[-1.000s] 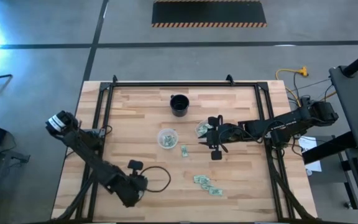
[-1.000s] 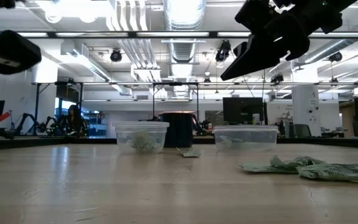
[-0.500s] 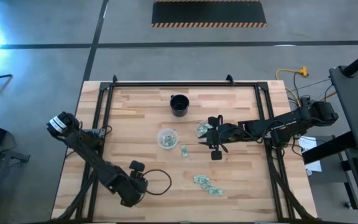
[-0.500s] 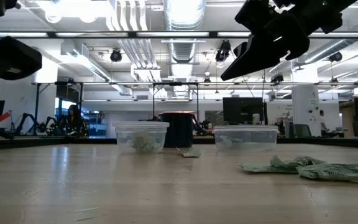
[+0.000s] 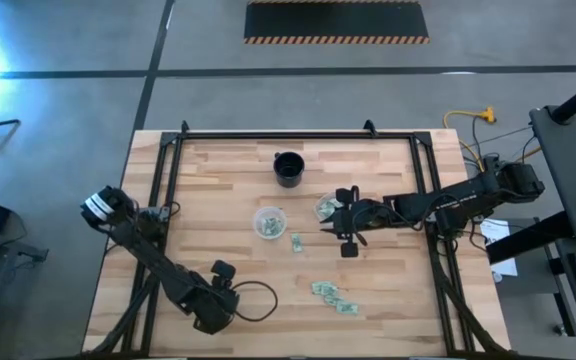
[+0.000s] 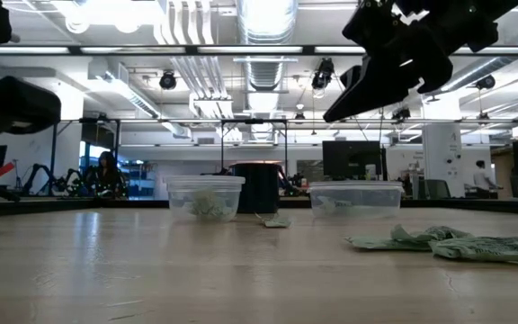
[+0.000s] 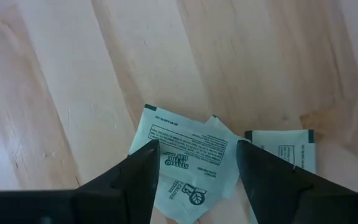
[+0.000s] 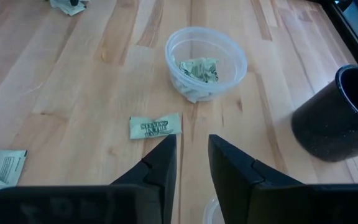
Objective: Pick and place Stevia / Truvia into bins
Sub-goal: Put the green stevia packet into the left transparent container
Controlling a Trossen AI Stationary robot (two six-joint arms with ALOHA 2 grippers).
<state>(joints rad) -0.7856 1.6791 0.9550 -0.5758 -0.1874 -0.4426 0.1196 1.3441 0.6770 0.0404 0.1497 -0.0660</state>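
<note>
Your left gripper [image 7: 194, 165] hangs near the tabletop's [image 5: 388, 290] front-left corner with its fingers about half open, holding nothing, over loose packets [image 7: 188, 165]. Your right gripper [image 8: 191, 158] sits near the tabletop's middle beside one clear cup [image 5: 326, 207], fingers slightly parted around nothing. The other clear cup [image 8: 205, 62] holds packets, with a single packet [image 8: 156, 126] just beside it and a small cluster [image 5: 333, 294] toward the front edge.
</note>
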